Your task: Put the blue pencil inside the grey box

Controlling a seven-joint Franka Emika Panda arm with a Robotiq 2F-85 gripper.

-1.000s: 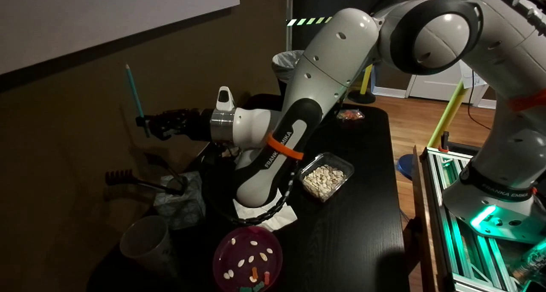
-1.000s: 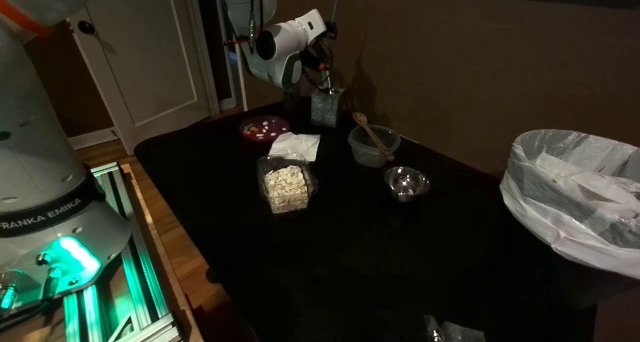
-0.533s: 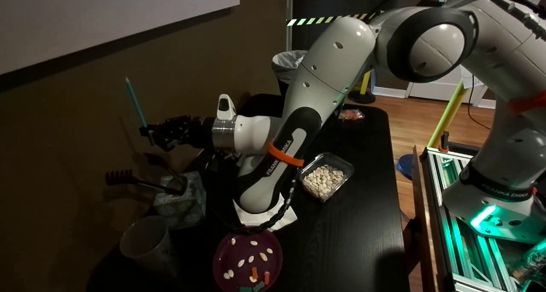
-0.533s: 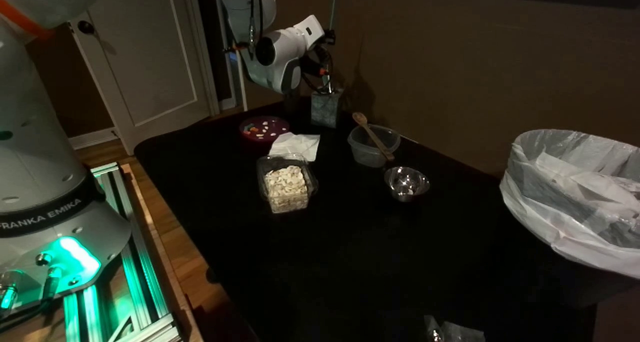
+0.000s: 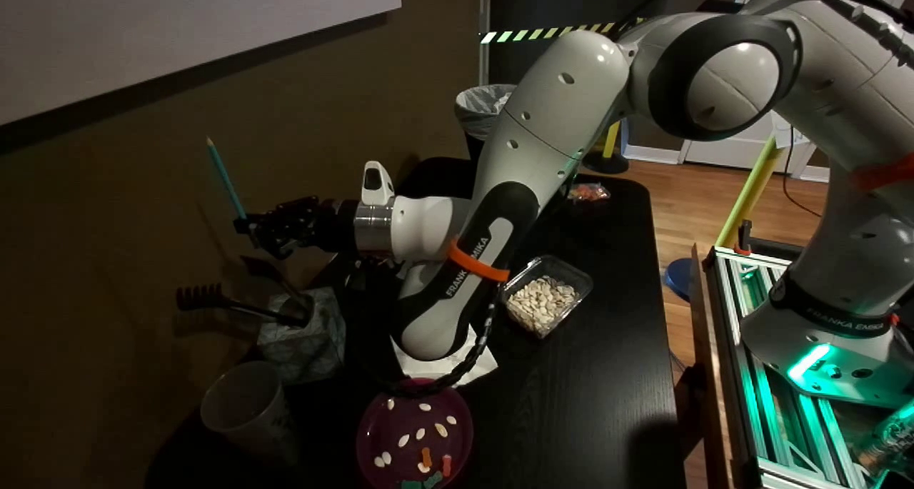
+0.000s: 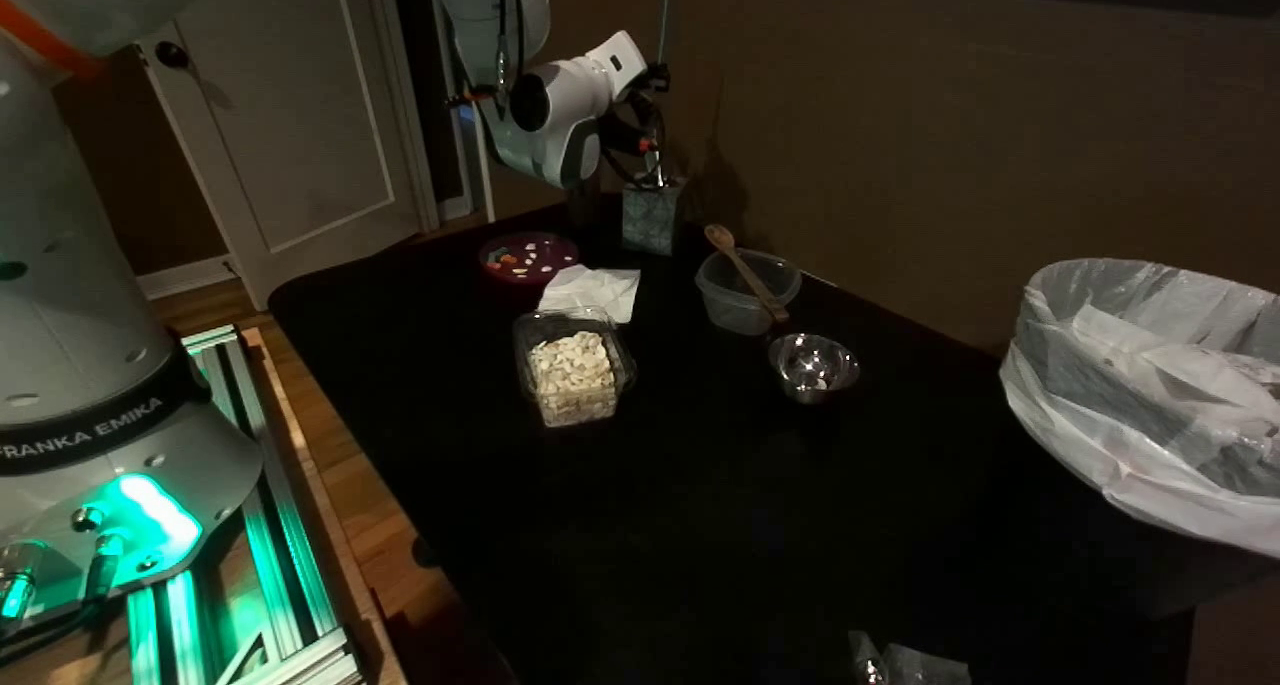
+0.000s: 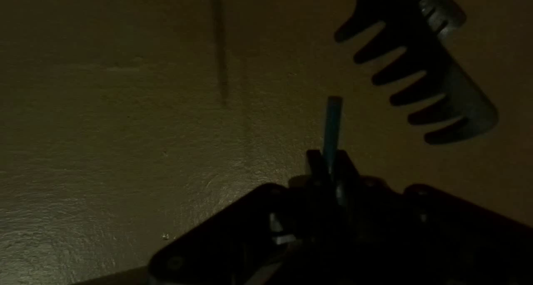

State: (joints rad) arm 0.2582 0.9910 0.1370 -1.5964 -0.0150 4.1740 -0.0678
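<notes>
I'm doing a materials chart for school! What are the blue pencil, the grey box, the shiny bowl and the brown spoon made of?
Blue pencil: probably painted wood, pale at the sharpened end.
Grey box: dull, with vein-like lines; maybe printed cardboard, hard to tell.
Shiny bowl: likely polished metal, from its bright glints.
Brown spoon: looks like wood, tan and matte.
</notes>
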